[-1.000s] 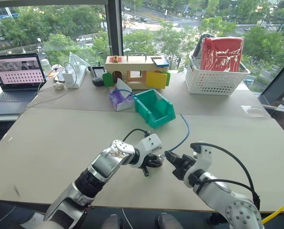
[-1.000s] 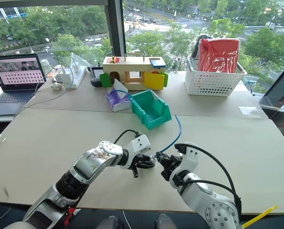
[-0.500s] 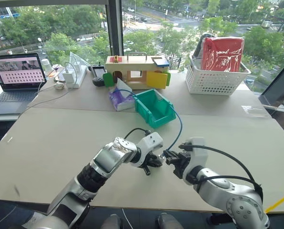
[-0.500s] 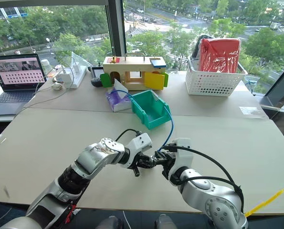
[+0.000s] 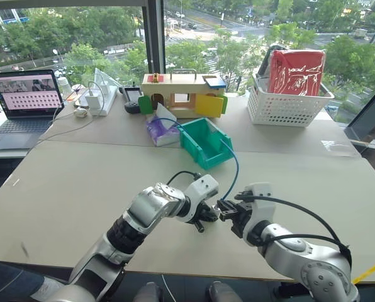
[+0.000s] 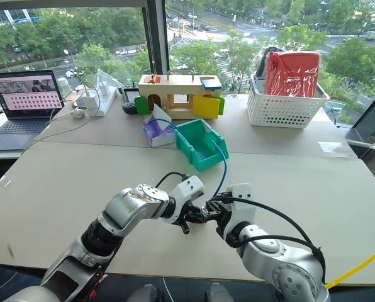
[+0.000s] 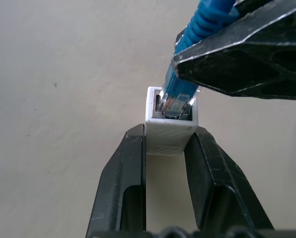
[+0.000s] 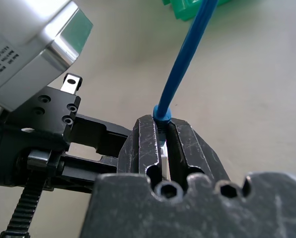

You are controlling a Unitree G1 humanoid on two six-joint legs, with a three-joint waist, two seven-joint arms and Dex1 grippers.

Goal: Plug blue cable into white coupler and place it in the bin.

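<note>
The left gripper (image 7: 169,148) is clamping the white coupler (image 7: 171,126) between its two fingers, socket facing outward. The right gripper (image 8: 160,144) is pinching the blue cable (image 8: 185,64) just behind its clear plug (image 7: 177,101), fingers closed tight on it. The plug tip is sitting at the socket mouth, apparently tilted and not fully seated. To do this well, the plug likely needs squaring to the socket before pushing straight in, with the coupler held steady. The cable is arcing back toward the green bin (image 5: 203,143) on the tabletop (image 5: 80,182) from the right gripper.
</note>
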